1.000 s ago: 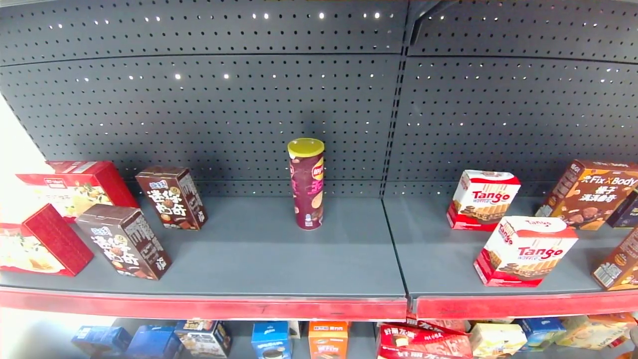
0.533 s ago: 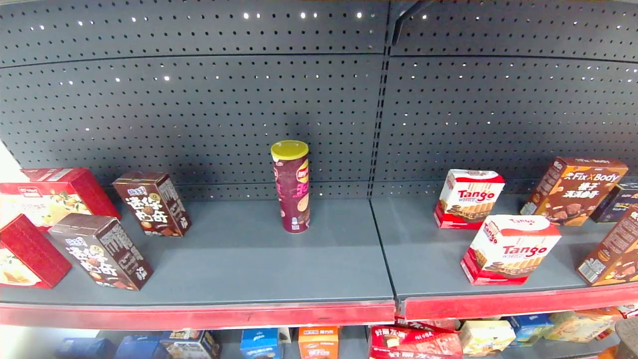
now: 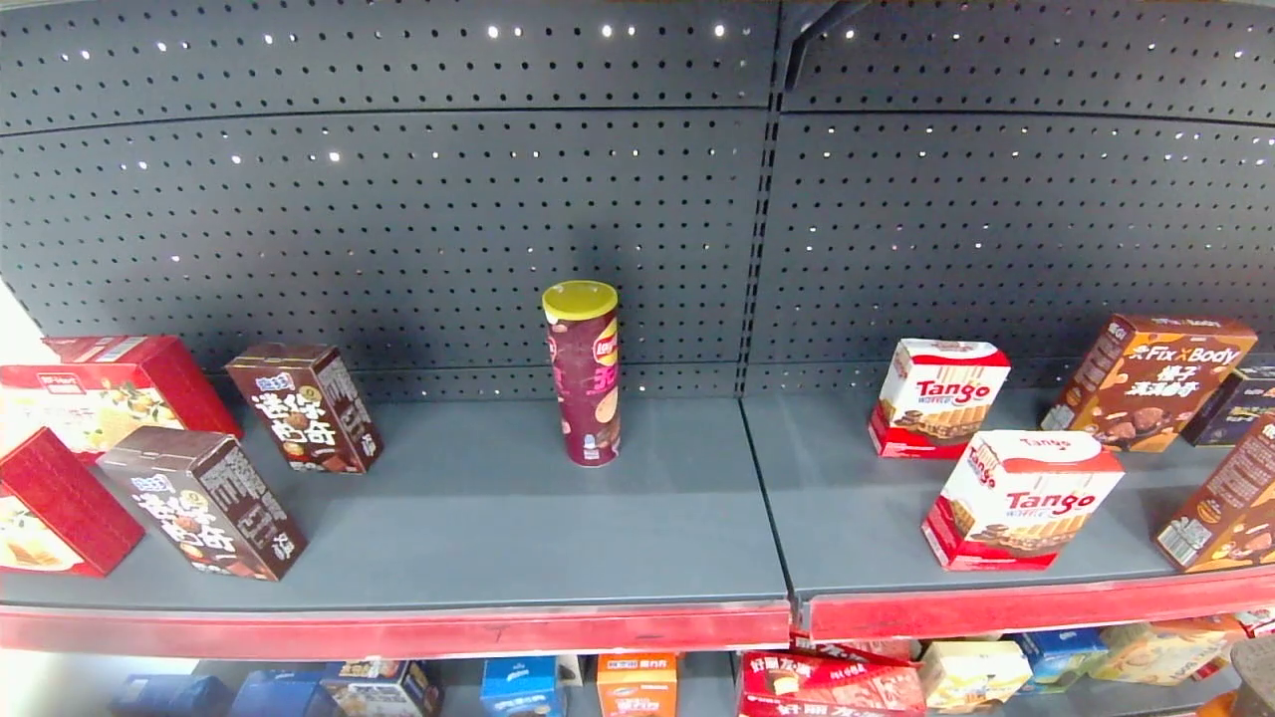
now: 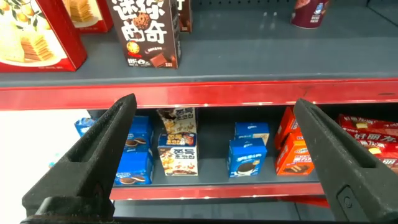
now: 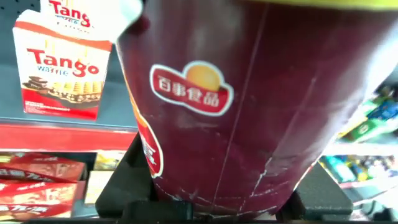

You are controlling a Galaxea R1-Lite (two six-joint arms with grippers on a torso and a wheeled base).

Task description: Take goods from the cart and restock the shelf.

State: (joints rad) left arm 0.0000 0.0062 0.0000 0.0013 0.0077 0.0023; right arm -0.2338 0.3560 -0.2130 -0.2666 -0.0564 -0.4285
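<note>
The grey metal shelf carried one upright maroon yellow-lidded crisp tube. My right hand clasped a matching maroon cardboard tube short of the shelf. It was probably light, stiff but crushable, and best gripped mid-body. My left hand was spread, holding nothing.

You face a dark grey store shelf backed by pegboard.
Across the upper frame the perforated back panel lets pinpoints of light through its holes; an upright seam splits it right of centre. A red front lip runs along the lower frame, a lower tier beneath, and bright white glare at the left edge.
</note>
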